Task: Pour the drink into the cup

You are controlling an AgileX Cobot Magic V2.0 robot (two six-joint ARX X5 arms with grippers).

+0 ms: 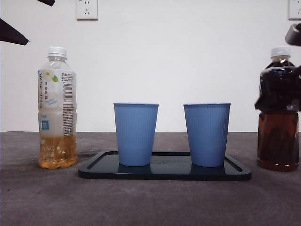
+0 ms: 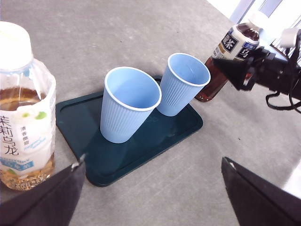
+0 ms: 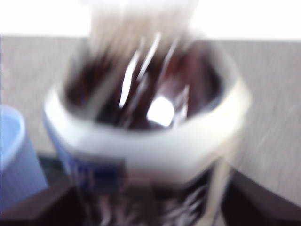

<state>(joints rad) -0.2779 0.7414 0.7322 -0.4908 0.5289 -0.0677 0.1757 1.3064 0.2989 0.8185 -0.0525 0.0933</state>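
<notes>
The right claw (image 2: 244, 70) is set around the dark tea bottle (image 1: 278, 117), which stands on the desk (image 1: 150, 202) just beside the tray (image 1: 164, 172); whether it grips cannot be told. The left claw (image 2: 155, 188) is held wide near the pale tea bottle (image 1: 57, 108). Two blue cups (image 1: 136, 134) (image 1: 207, 134) stand upright on the tray

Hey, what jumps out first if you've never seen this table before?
Two blue cups stand upright side by side on a dark tray at the centre. A pale tea bottle stands to one side, and a dark tea bottle opposite, where the right tool opens around it.
</notes>
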